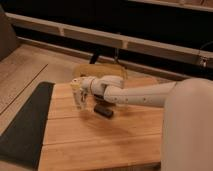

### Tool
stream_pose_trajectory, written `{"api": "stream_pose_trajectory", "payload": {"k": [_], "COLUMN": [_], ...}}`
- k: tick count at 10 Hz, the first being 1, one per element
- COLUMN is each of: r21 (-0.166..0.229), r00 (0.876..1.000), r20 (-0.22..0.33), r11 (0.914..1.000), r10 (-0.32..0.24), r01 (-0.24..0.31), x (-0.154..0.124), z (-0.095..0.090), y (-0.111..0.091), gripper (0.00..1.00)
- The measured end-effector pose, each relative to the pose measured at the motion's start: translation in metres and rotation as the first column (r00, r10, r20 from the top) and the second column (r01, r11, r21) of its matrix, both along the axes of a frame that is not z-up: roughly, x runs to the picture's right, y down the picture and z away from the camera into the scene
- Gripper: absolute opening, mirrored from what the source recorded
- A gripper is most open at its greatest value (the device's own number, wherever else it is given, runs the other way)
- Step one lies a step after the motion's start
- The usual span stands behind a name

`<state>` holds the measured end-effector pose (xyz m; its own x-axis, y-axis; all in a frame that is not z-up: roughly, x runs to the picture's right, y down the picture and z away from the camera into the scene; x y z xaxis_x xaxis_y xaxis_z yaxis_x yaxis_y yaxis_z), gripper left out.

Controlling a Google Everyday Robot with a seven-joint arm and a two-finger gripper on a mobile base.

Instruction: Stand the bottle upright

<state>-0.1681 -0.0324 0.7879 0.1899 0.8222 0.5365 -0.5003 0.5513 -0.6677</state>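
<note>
Your pincer [78, 96] hangs over the left part of the bench [100, 140], with the bottle [79, 99] at its tip.

The white arm [135, 95] reaches from the right side across the wooden bench, and your pincer is at its left end, above the boards near the dark mat [22, 125]. A slim pale thing, which seems to be the bottle, stands about upright at the tips; you cannot tell if its lower end touches the wood. How the pincer is set around it I cannot tell. A black block [104, 110] lies flat on the bench just beside it, under the wrist.
</note>
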Motion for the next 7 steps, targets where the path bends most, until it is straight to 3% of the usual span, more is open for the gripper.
{"api": "stream_pose_trajectory", "payload": {"k": [4,7], "r21": [-0.084,-0.106], "r00": [0.996,0.993], "r20": [0.037,0.037], "r11": [0.9925,0.9882], "r10": [-0.087,-0.108], "r01": [0.089,0.111], "x": [0.024,0.031], "z": [0.004,0.005], "y": [0.001,0.001], "gripper": [0.04,0.04]}}
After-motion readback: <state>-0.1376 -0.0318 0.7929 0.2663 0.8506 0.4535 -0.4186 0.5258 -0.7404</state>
